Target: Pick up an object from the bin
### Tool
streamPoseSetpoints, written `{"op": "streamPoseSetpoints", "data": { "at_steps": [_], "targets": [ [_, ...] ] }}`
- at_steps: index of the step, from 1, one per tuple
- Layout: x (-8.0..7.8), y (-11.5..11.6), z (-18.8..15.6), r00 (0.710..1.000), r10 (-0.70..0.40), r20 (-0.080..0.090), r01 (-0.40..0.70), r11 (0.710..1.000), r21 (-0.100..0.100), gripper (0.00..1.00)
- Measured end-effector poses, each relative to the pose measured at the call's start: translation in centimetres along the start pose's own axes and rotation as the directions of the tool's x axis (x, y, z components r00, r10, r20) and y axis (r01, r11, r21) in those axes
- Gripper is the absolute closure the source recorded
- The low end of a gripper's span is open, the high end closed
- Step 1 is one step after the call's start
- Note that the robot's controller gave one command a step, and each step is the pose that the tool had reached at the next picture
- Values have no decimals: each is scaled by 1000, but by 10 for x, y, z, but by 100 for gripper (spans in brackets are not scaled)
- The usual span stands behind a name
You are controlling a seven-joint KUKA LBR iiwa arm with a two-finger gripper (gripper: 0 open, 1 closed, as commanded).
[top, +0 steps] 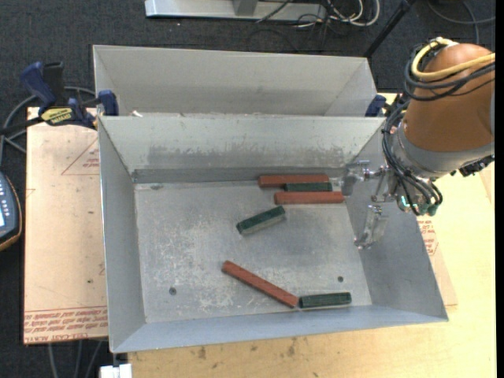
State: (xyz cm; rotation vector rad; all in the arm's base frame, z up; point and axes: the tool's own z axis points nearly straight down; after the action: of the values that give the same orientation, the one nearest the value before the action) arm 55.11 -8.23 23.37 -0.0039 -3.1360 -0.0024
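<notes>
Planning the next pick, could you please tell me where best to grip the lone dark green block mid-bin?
Probably at mid-length, across its narrow width, with the claw coming straight down. The dark green block lies flat and alone on the bin floor, with both long sides free. It slants a little, so turn the claw to match.

The arm (421, 154) reaches in from the right, its wrist capped by a rounded orange cover (457, 93) with dark cables (413, 194) looped beneath. The pincer (367, 228) points downward, set low.
</notes>
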Motion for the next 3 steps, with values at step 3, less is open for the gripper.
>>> {"op": "streamPoseSetpoints", "data": {
  "at_steps": [3],
  "targets": [
    [-92,111,164,944,-330,9,330,944,2,0]
  ]
}}
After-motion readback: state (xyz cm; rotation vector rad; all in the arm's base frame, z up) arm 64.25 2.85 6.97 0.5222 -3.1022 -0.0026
